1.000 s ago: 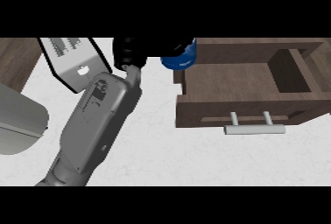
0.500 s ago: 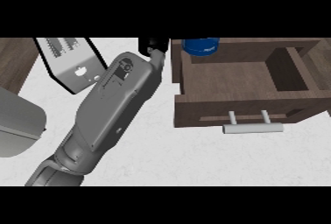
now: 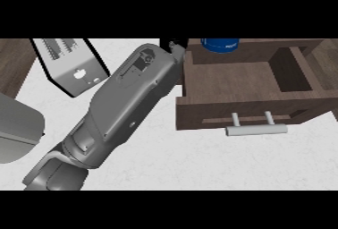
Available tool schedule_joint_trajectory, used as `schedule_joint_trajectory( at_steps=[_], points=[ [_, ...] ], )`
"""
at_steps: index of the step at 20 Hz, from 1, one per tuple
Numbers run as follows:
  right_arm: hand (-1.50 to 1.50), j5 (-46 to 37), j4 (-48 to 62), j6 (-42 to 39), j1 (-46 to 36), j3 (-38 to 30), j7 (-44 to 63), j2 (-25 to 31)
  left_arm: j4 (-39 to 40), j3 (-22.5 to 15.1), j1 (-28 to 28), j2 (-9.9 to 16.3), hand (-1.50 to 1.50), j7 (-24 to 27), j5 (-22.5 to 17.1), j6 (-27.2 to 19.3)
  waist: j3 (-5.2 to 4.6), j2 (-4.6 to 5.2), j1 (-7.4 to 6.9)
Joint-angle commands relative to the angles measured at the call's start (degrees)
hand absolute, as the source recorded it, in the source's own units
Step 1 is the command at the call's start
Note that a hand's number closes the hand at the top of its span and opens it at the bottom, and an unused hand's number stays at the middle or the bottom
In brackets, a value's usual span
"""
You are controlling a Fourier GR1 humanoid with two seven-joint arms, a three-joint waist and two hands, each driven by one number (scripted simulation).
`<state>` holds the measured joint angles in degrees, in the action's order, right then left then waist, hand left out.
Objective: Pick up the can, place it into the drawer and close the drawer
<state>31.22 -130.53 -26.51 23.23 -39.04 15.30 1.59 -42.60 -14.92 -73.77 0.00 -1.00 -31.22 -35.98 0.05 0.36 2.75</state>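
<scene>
step in hand: placing the can, by my reading; the blue can (image 3: pixel 221 44) sits at the top centre of the frame, at the back edge of the open drawer (image 3: pixel 231 82), only its lower rim in view before the frame cuts it off
can's place: at the far wall of the drawer; whether it rests on the drawer floor or hangs just above it cannot be told
left hand: only a small black part of the left hand (image 3: pixel 175 46) shows at the top of the frame, just left of the can and against the drawer's upper left corner; whether its fingers are spread or curled, and whether they touch the can, i cannot tell
left forearm: the grey forearm (image 3: pixel 122 103) runs from the lower left of the frame up to the top centre, lying alongside the drawer's left wall
right hand: shows nowhere in the view
drawer: pulled fully out at the right of the frame, its wooden floor bare in the middle, its pale bar handle (image 3: pixel 257 129) on the front panel at centre right
other things: a grey box with slots (image 3: pixel 73 67) at the upper left, a grey rounded object (image 3: pixel 16 132) at the left edge, both on the pale counter (image 3: pixel 198 156)
next move calls for: if the can is set down, the hand must come clear of the drawer's wall, then a push on the front panel or handle toward the top of the frame to shut it, with the forearm kept out of the drawer's path
</scene>
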Motion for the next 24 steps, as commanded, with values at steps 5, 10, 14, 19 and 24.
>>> schedule_joint_trajectory(
  at_steps=[5,10,14,19,24],
  points=[
    [-1.5,2.33,-3.3,0.65,-0.19,0.27,3.25,0.97,7.24,-5.29,-6.23,0.0,1.5,2.39,-8.08,-2.5,0.02,0.1,0.94],
    [-1.5,0.67,-0.32,-0.98,-0.72,0.62,0.96,-0.16,8.91,-10.98,-5.72,0.0,1.5,3.11,-12.5,-4.84,0.05,0.15,1.27],
    [-1.5,1.03,-1.56,0.67,-1.3,-0.12,2.02,-0.05,12.4,-11.47,-5.01,0.0,1.5,4.99,-14.33,-2.34,0.02,0.26,0.86],
    [-1.5,1.59,-0.64,1.67,-3.64,-0.54,3.58,2.46,14.61,-15.1,-7.39,0.0,-1.5,4.54,-15.86,-3.93,0.03,0.32,0.84],
    [-1.5,0.28,-2.93,1.3,-2.69,1.51,4.05,0.13,16.6,-17.07,-8.45,0.0,-1.5,5.34,-19.32,-8.35,0.08,0.75,2.77]
  ],
)
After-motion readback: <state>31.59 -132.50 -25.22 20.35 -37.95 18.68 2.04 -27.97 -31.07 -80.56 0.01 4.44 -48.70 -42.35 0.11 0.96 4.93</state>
